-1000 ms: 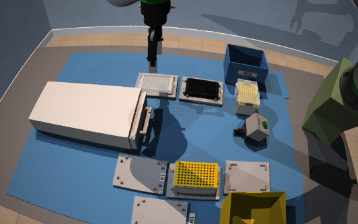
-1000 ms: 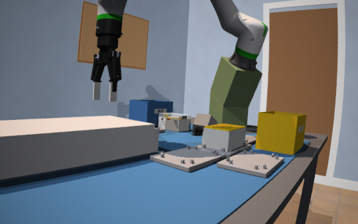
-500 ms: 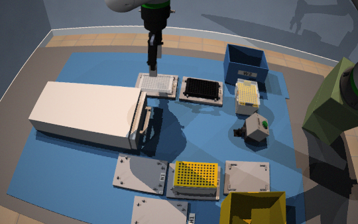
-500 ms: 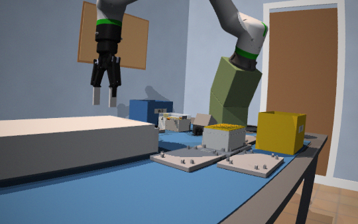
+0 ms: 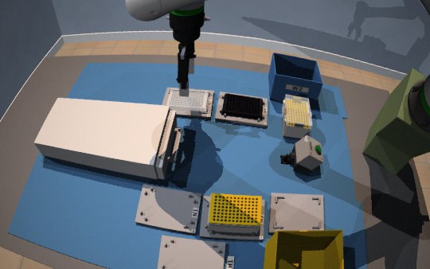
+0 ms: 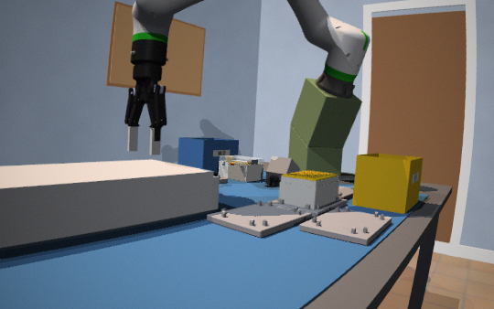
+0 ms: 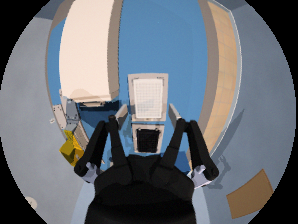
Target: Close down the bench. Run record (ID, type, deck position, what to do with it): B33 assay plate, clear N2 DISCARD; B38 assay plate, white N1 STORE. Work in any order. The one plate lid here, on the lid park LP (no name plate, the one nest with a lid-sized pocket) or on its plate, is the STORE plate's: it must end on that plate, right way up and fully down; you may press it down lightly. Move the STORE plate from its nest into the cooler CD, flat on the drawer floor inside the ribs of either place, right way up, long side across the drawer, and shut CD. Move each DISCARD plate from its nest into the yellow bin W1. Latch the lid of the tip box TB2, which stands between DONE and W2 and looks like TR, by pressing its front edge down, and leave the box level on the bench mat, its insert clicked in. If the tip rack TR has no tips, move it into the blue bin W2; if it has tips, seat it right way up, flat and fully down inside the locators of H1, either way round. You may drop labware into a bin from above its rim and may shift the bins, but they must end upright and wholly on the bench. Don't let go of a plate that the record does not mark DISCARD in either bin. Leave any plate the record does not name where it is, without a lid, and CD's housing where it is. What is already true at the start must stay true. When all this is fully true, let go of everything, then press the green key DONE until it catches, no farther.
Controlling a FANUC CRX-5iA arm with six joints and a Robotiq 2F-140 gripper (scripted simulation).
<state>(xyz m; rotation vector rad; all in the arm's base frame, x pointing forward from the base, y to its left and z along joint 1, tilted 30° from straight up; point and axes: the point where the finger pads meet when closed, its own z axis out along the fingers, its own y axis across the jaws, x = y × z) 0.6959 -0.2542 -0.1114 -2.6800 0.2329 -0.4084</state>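
We see the white lidded plate [image 5: 187, 100] lying flat in its nest at the far side of the blue mat [image 5: 99, 207], just beyond the front of the cooler CD [image 5: 103, 133], whose drawer front stands slightly out from the housing. Right beside the plate, on the next nest, lies a black plate [image 5: 243, 106]. High above the white plate hangs the gripper [image 6: 144, 142], its jaws part open and pointing down with nothing between them; in the wrist view the white plate [image 7: 148, 95] shows straight below, between the fingers. Farther along the back row stand the blue bin W2 [image 5: 295, 77] and, touching its front, the tip box TB2 [image 5: 297, 115]; the grey box with the green key DONE [image 5: 318, 150] sits near it. On the near row of the worktop [image 5: 370, 119], the N1 nest [image 5: 169, 208] is bare, the yellow-topped tip rack TR [image 5: 236, 209] stands next to it, and the yellow bin W1 [image 5: 304, 248] sits at the near edge
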